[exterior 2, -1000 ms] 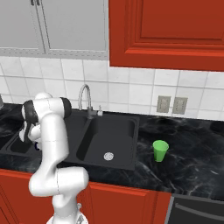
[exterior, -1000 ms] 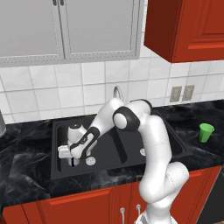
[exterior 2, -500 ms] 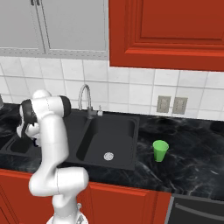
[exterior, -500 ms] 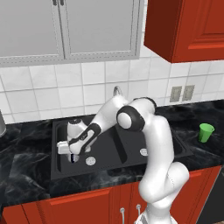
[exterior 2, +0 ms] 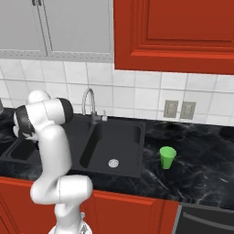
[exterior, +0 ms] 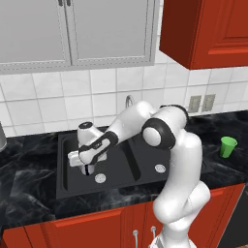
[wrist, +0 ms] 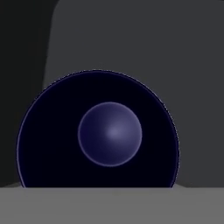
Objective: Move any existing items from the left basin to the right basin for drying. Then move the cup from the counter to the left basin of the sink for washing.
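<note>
1. My claw is down inside the left basin, left of the faucet.
2. The mug sits straight below along my line of sight, mouth up, so its axis lines up with my approach.
3. Fingers are closed on the mug, I reckon.
4. The green cup waits on the surface, well right of the faucet.
</note>
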